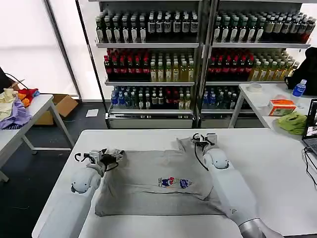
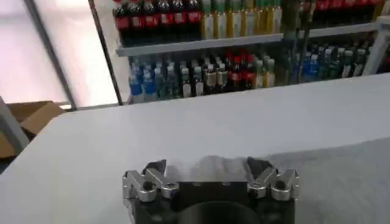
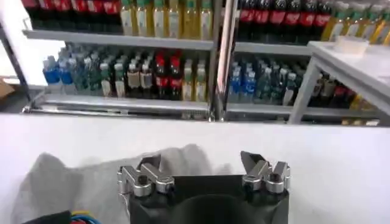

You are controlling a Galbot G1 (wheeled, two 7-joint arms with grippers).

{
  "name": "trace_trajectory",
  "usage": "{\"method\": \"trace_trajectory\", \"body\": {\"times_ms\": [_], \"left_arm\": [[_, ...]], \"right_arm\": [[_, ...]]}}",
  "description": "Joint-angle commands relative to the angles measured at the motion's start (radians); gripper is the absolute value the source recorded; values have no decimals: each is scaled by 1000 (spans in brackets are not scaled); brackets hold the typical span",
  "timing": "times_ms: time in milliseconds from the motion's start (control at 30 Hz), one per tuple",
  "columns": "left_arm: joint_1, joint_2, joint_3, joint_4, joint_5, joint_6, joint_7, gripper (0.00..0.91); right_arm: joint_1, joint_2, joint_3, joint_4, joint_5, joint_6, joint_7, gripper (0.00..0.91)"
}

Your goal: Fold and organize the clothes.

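Head view: we see grey T-shirt [image 1: 153, 181] flat mid-counter [image 1: 277, 163]; left tool [image 1: 110, 157] open at the far corner of its hem, right tool [image 1: 204, 139] open at its far-right shoulder.

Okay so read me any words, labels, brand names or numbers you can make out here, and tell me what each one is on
None can be read.
Chest print on the grey shirt: multicolour, too small to read.
Bottle labels on the shelves: too small and blurred.
Orange box on the side table: no text can be made out.
Blue-labelled water bottle: label unreadable.
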Motion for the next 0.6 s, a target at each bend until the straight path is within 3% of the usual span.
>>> {"method": "trace_trajectory", "body": {"times_ms": [33,100,133,167,200,233,267,600], "left_arm": [[-4,4,4,31,0,5,4,907],[0,3,4,28,1,7,5,766],[4,3,6,25,1,10,5,554],[7,2,6,22,1,12,5,433],[9,2,5,20,1,13,5,111],[14,1,5,18,0,16,4,60],[17,1,5,13,1,18,4,40],[52,-14,4,1,3,18,13,10]], "right_arm": [[10,18,-6,-35,-17,-2,-1,907],[5,20,-5,-32,-18,-2,-1,836],[0,21,-5,-29,-19,-2,-2,675],[-2,21,-5,-27,-20,-2,-3,564],[-5,22,-5,-24,-20,-1,-3,312],[-13,22,-4,-16,-19,-1,-3,312],[-18,22,-4,-12,-19,-1,-3,0],[-59,9,0,36,-16,-2,-4,0]]}}
